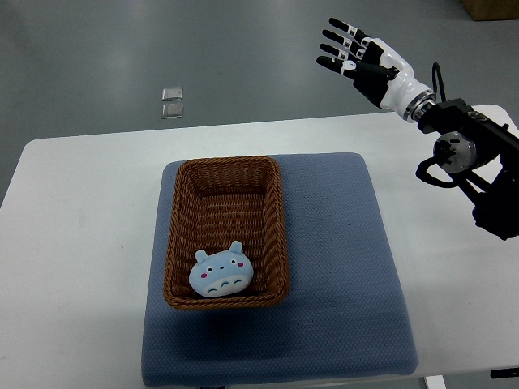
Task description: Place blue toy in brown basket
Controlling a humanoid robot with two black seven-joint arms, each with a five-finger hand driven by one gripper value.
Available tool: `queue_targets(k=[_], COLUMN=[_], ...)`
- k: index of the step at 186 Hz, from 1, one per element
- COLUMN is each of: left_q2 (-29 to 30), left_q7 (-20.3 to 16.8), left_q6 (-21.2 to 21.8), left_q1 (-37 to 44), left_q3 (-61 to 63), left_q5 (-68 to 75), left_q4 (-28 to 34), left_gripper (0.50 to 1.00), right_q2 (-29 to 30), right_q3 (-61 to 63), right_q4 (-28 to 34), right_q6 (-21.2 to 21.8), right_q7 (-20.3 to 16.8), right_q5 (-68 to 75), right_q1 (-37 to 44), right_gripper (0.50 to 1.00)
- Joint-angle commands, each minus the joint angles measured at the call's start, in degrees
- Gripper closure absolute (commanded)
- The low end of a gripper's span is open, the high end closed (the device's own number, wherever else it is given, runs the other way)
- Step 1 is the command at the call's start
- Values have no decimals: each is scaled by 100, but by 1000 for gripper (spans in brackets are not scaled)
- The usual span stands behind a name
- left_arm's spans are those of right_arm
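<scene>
A blue plush toy (221,274) with a round face and small ears lies inside the brown wicker basket (183,235), at its near end. The basket stands on a blue mat (340,267). My right hand (347,50) is raised far up and to the right of the basket, beyond the table's back edge, fingers spread and holding nothing. Its black and white arm enters from the right edge. The left arm does not show.
The mat lies on a white table (73,243). Two small square plates (172,102) sit on the grey floor behind the table. A brown box corner (491,8) shows at the top right.
</scene>
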Motion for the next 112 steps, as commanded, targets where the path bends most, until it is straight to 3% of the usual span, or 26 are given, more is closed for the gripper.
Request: queue_targets(k=[1,51,85,112], left_q2=[0,0,0,0], left_q7=[0,8,8,8], left_q6=[0,0,0,0], left_q1=[0,0,0,0], left_q3=[-1,-1,-1,-1], left_q5=[-6,3,3,3], left_q4=[0,-35,-8,-8], left_gripper=[500,500,500,500], right_q2=[5,-4,5,374], right_q3=[16,16,24,25], right_q4=[-12,-12,-55,-363], right_q6=[4,57,769,883], right_q7=[217,226,235,235], right_q5=[560,1940,2098,2116], right_q1=[-191,-639,-964,-1070], right_gripper=[572,570,570,570])
